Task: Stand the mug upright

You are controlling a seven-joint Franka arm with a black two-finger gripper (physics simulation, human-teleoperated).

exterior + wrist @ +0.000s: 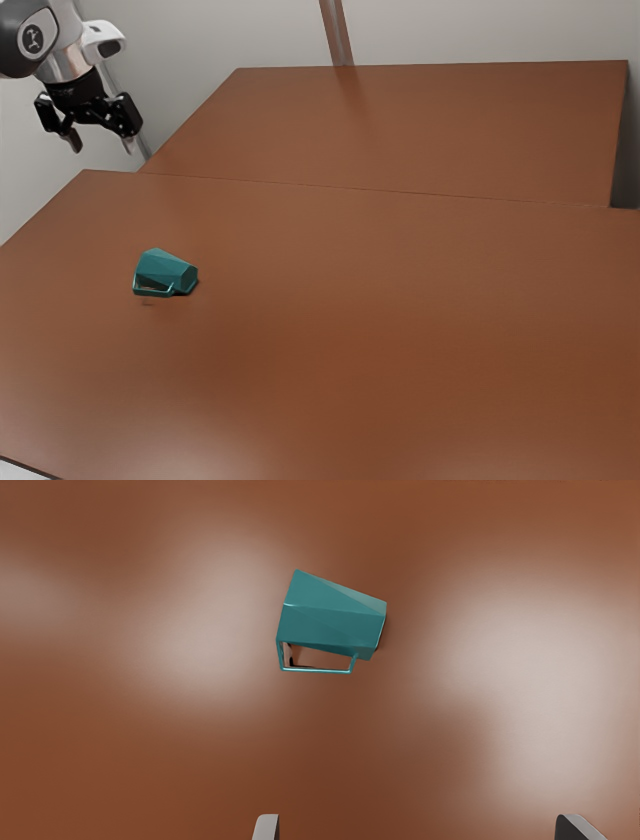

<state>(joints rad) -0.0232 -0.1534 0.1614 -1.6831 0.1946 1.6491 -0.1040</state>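
Jaws spread wide, the gripper [103, 147] hangs clear of the faceted mug [330, 622], sideways inside the edges of the glossy table [400, 320].

- A teal, faceted mug [163, 270] catches paler light, left of centre.
- Pale sheen mottles the reddish-brown flat table [400, 350].
- A black two-finger gripper [102, 149] tips a white-and-grey jointed arm [102, 38], upper left.
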